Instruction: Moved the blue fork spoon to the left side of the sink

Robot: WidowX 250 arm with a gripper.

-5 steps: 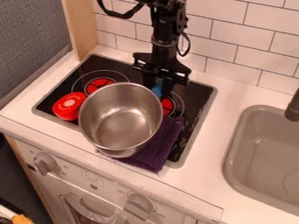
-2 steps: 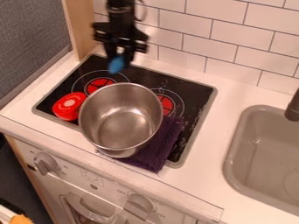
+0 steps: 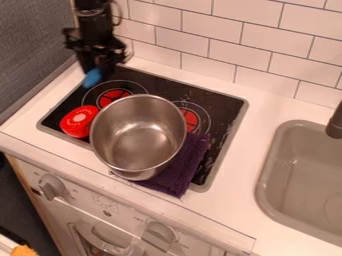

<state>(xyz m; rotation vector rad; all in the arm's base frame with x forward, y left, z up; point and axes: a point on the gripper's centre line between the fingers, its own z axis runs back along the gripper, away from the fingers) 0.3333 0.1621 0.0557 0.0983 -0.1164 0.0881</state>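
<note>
A black two-finger claw [image 3: 97,69] grips a blue plastic-looking fork spoon [image 3: 92,78] above the far left corner of the black glass stove top [image 3: 219,102], its placement likely needing slow lowering clear of the round steel pot [image 3: 137,162] before release

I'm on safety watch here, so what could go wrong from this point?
The blue utensil hangs from the gripper, so it might slip and fall on or near the stovetop. The red tin sits close beside the metal pot; a low swing could knock either.
</note>
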